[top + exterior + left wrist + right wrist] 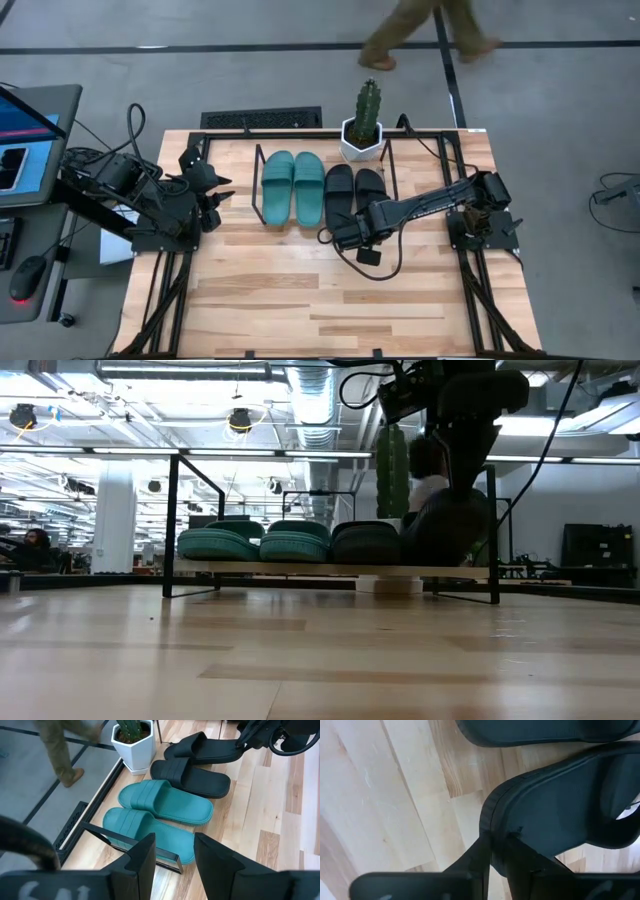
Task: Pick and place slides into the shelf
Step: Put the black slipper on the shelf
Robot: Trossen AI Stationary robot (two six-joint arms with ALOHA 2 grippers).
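Observation:
Four slides sit side by side on the shelf (258,172) at the table's far middle. The two teal slides (292,187) are on the left and the black slides (340,190) on the right. In the low view they rest on its wooden board (300,569). My right gripper (352,228) is at the near end of the rightmost black slide (200,747) and is shut on it. My left gripper (172,865) hangs open at the table's left side, away from the shelf, touching nothing. My right gripper pinches the rightmost black slide by its heel edge (487,820) between its two fingers (520,855). It comes from the table's right side, across the slide. The heel end is raised a little (232,751), and the toe end lies on the shelf board beside the other black slide (530,732).
A cactus in a white pot (362,130) stands just behind the shelf's right end. A person (420,35) walks on the floor beyond the table's far edge. A screen and cables (30,130) sit left of the table. Bare wooden tabletop (300,300) lies nearer.

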